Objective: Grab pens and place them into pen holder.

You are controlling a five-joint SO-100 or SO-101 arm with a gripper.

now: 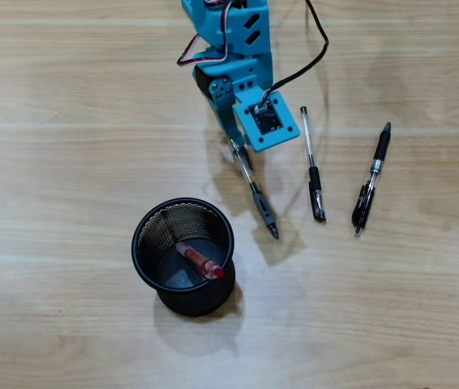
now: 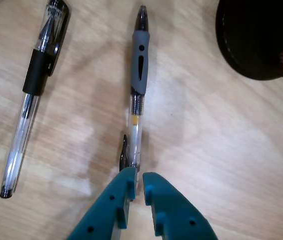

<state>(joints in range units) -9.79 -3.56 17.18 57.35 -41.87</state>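
Observation:
A clear pen with a grey grip (image 1: 258, 197) lies on the wooden table, tip toward the black mesh pen holder (image 1: 197, 304). My teal gripper (image 1: 236, 148) is nearly shut above this pen's clip end. In the wrist view the jaws (image 2: 138, 176) are over the barrel end, and the pen (image 2: 139, 65) stretches away from them. A red pen (image 1: 201, 261) lies inside the holder. The holder's edge shows at the top right of the wrist view (image 2: 251, 40).
A clear pen with a black grip (image 1: 312, 166) lies right of the grey-grip pen and shows at the left in the wrist view (image 2: 31, 95). A black pen (image 1: 371, 180) lies farther right. A black cable (image 1: 315, 57) hangs from the arm.

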